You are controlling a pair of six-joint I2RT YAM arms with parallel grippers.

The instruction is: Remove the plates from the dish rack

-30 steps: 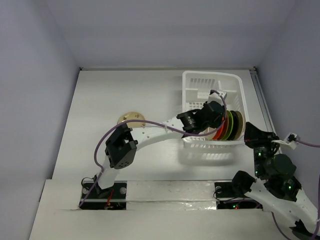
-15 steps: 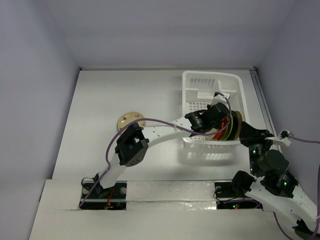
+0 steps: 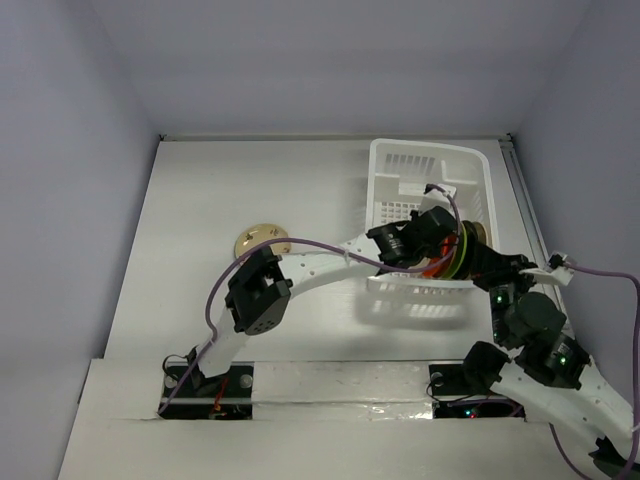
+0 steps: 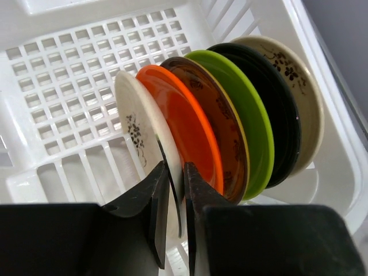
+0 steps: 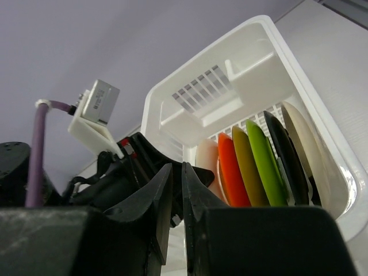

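Cream plate [image 4: 138, 123], floral print, stands on edge at the near end of the row in the dish rack [image 4: 69, 11], directly ahead of my left hand [image 4: 175, 169]. Its long axis is vertical and its face runs parallel to my fingers, which pinch its rim between them. Judged lift path: straight up, in the plate's own plane. Five more plates [image 4: 230, 103] stand close behind it: orange, brown, lime green, black, beige. My right hand [image 5: 172, 172], nearly pressed together and empty, sits near the rack's right side.
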